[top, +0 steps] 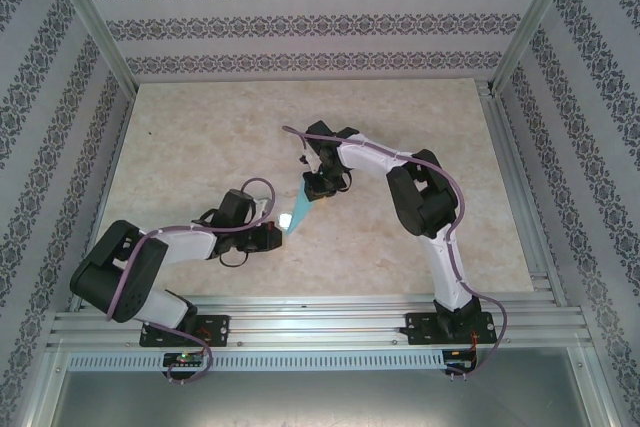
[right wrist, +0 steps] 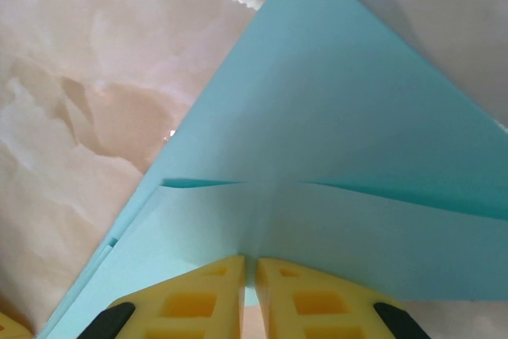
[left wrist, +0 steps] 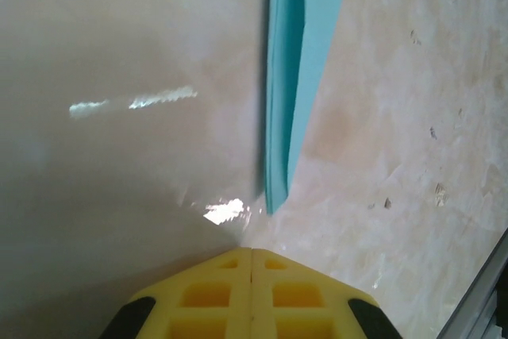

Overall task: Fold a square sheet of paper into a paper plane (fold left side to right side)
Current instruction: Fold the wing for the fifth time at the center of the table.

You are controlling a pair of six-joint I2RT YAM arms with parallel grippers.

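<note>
The square sheet of paper, light blue, is folded into a slim pointed paper plane (top: pixel 299 209) that lies on the table between my two grippers. My right gripper (top: pixel 320 187) is at its wide far end. In the right wrist view the yellow jaws (right wrist: pixel 250 263) are slightly open around the raised centre fold of the paper plane (right wrist: pixel 317 140), with its flaps spreading to both sides. My left gripper (top: pixel 272 234) sits just short of the pointed near tip. Seen from the left wrist, its fingertips (left wrist: pixel 252 252) are pressed together with nothing between them, a little apart from the tip of the plane (left wrist: pixel 275 196).
The beige marble-patterned table top (top: pixel 200 147) stretches away on all sides of the plane. A white glare spot (top: pixel 285 219) lies beside the tip. An aluminium rail (top: pixel 320 322) runs along the near edge, and patterned walls enclose the table.
</note>
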